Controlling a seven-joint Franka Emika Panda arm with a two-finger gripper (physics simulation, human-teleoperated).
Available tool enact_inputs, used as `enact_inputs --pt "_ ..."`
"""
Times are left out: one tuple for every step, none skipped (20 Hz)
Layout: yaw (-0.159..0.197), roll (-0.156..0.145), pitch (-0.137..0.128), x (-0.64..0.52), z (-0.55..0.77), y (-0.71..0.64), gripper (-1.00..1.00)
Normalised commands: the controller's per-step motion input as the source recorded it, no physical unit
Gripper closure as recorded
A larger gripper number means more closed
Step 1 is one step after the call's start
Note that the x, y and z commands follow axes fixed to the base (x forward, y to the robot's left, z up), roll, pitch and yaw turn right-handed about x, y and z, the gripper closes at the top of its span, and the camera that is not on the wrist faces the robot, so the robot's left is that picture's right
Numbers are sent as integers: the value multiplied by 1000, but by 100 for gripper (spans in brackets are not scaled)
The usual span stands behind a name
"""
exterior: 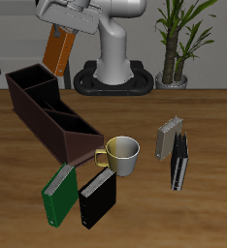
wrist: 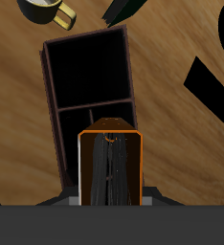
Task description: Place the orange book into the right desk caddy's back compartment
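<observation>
My gripper (exterior: 64,26) is shut on the orange book (exterior: 57,50) and holds it upright in the air above the far end of the right desk caddy (exterior: 48,131). The caddy is a long dark brown open box that runs from the back of the table to the mug. Its back compartment (exterior: 30,79) lies just below the book's lower end. In the wrist view the book (wrist: 109,167) is seen end-on between my fingers, over the caddy (wrist: 49,86). It covers much of the back compartment (wrist: 70,129). The book is apart from the caddy walls.
A pale mug (exterior: 121,155) stands at the caddy's near end and shows in the wrist view (wrist: 45,10). A green book (exterior: 58,192) and a black book (exterior: 96,198) lie near the table's front edge. Two more books (exterior: 176,150) stand to the right of the mug. The robot base (exterior: 113,73) and a potted plant (exterior: 178,44) are at the back.
</observation>
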Motion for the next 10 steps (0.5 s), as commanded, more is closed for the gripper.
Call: enact_inputs --pt "-28 -21 17 60 -139 -58 100" --pt "0 0 0 0 0 0 100" --pt "28 -7 6 109 -124 18 100" --pt "13 22 -9 88 -86 62 100" --pt "5 8 12 107 -62 6 100" --pt "0 0 0 0 0 0 100" --pt "32 5 -10 177 -65 -66 100" --pt "0 0 0 -116 -64 2 100" --pt "-32 -31 12 81 -23 -142 100" --pt "0 1 7 42 -20 -49 100"
